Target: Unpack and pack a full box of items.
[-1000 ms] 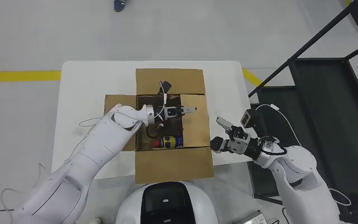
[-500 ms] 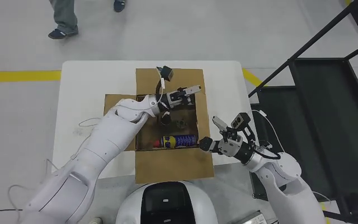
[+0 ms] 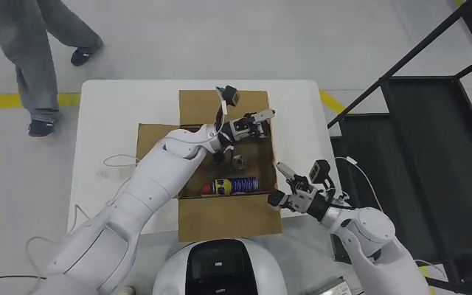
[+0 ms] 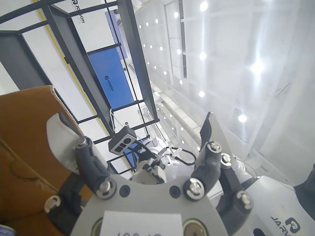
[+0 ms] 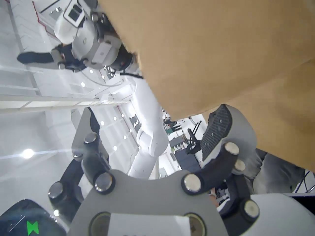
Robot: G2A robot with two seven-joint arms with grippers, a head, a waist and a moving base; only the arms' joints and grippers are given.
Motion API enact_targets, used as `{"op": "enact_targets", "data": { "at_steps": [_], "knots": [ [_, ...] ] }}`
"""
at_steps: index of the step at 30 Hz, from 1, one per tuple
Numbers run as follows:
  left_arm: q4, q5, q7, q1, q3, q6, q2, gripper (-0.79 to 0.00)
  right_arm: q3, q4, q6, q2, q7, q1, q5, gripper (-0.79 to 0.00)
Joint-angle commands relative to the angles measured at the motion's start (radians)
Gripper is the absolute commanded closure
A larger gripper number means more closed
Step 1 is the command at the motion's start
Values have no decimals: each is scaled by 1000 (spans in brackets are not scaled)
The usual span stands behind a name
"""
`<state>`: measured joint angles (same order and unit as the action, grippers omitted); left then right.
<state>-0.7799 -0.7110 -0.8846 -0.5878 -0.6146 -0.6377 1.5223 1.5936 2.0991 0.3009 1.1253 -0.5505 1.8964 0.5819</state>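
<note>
Lying crosswise along the near wall of the box (image 3: 228, 214), the spray can (image 3: 232, 185) is closer to the right pincer (image 3: 281, 184), spread empty beside its right wall, than to the left pincer (image 3: 263, 116), spread empty above the far corner.

The left gripper (image 3: 265, 118) hangs over the far right corner of the open cardboard box (image 3: 221, 103), a spray can (image 3: 232, 186) lying inside nearer the robot, with the right gripper (image 3: 280, 186) just past the can, outside the box wall.
</note>
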Motion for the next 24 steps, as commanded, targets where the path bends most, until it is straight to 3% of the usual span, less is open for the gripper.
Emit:
{"op": "enact_targets", "data": {
  "at_steps": [1,7,13,17,24],
  "knots": [
    [21,8,-23,3,-3,-4,3,-785,10,-1,-13,2,35,7,16,-785],
    [57,18,-114,8,-42,-26,-7,-785,44,12,-101,9,133,40,47,-785],
    [44,48,-220,2,-130,-44,-56,-785,55,8,-195,17,226,59,32,-785],
    [-29,97,-262,-18,-214,-35,-105,-785,51,-9,-239,19,262,43,-25,-785],
    [-244,190,-330,-116,-411,35,-204,-785,18,-84,-287,21,272,-30,-140,-785]
  ]
}}
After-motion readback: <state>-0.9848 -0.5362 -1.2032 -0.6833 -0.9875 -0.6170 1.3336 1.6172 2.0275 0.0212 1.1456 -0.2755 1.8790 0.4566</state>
